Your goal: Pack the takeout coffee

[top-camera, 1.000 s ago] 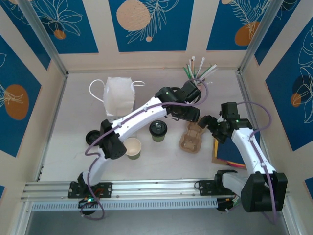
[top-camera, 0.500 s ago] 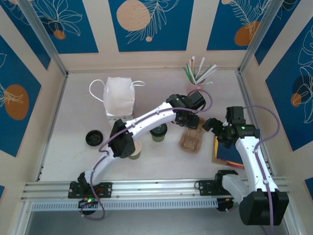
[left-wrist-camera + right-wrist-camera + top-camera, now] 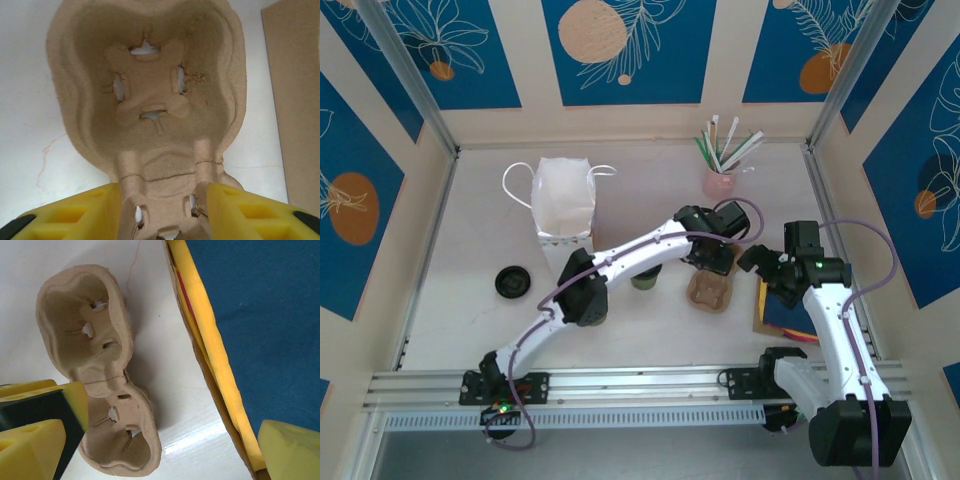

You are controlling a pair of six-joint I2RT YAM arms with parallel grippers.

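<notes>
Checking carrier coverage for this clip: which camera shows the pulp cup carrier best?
Right wrist: nearly the whole pulp cup carrier shows, with both pockets visible from above. Left wrist gives one pocket close up, the other cut off. Top external has it small, its far end covered by the left arm.

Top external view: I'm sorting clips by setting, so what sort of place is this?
Probably a robot test cell staged as a takeout coffee counter: arms bolted to an aluminium rail, printed blue wall panels, and props like a pulp cup carrier, white gift bag and cup of straws.
</notes>
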